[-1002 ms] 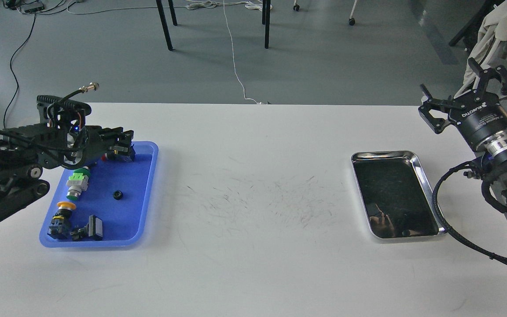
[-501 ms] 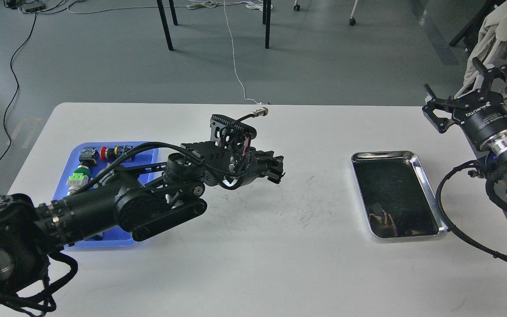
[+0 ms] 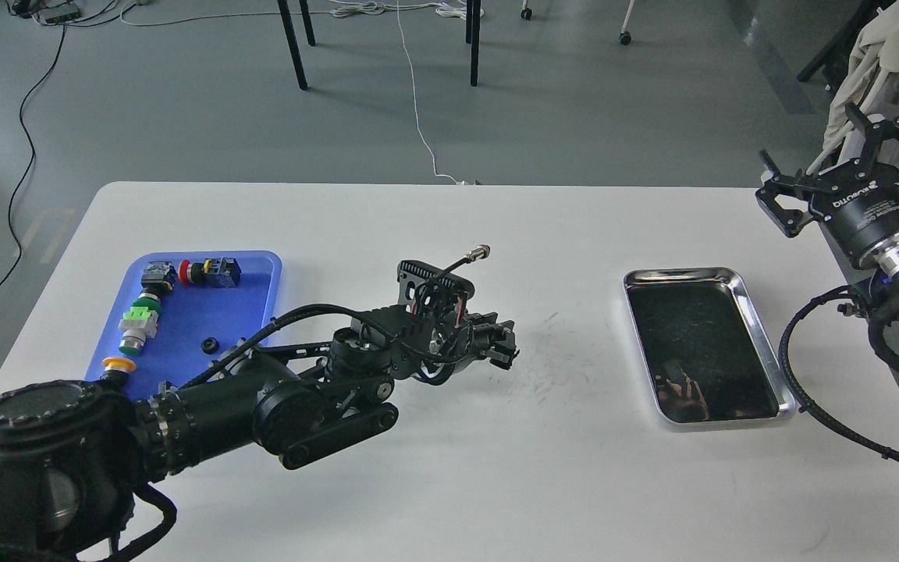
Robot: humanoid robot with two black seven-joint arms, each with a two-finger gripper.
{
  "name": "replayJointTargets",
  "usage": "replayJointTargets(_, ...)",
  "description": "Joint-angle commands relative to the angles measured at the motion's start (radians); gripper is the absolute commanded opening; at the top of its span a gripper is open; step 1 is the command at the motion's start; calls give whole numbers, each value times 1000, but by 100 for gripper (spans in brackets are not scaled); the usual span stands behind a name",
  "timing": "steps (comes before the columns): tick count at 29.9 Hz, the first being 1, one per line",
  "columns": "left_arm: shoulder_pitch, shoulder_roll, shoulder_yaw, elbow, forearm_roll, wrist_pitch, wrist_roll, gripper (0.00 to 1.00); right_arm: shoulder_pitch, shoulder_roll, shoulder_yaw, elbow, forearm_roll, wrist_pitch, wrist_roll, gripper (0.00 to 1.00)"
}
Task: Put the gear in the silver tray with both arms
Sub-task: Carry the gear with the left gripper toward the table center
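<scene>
Left end effector [image 3: 506, 349] over mid-desk [image 3: 449, 484], dark, end-on: can't tell if clenched or carrying anything. Right end effector [image 3: 840, 168] splayed wide, far right. Silver tray [image 3: 762, 343] right, bare. Small black gear [image 3: 207, 344] in blue tray [image 3: 266, 300].

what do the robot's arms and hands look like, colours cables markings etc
Both arms are black and jointed. The left arm has thick round joints, black cables looped along it, a ribbed black bracket and a metal-tipped cable by its hand. The right arm has a cylindrical wrist with white lettering, a silver ring, a looping black cable and a clawed black hand.
</scene>
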Motion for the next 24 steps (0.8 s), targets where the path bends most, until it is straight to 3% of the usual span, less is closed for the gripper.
replayJointTargets(1,13,0,2,-19,0,0,3,11,0,2,-1,-1,0,0,0,99)
replayJointTargets(10,68,0,16,-11,1,16,0,15,1,7,-1,-1,0,0,0,99)
replayJointTargets(16,74,0,16,-10,1,31,-3,26,1,13,-2,-1,0,0,0,99)
replayJointTargets(21,83,0,16,-16,-2,71,-10,43,1,14,-2,-1,0,0,0,99)
replayJointTargets(24,82,0,14,-24,-34,112,-12,71,1,14,-4,-2,0,0,0,99)
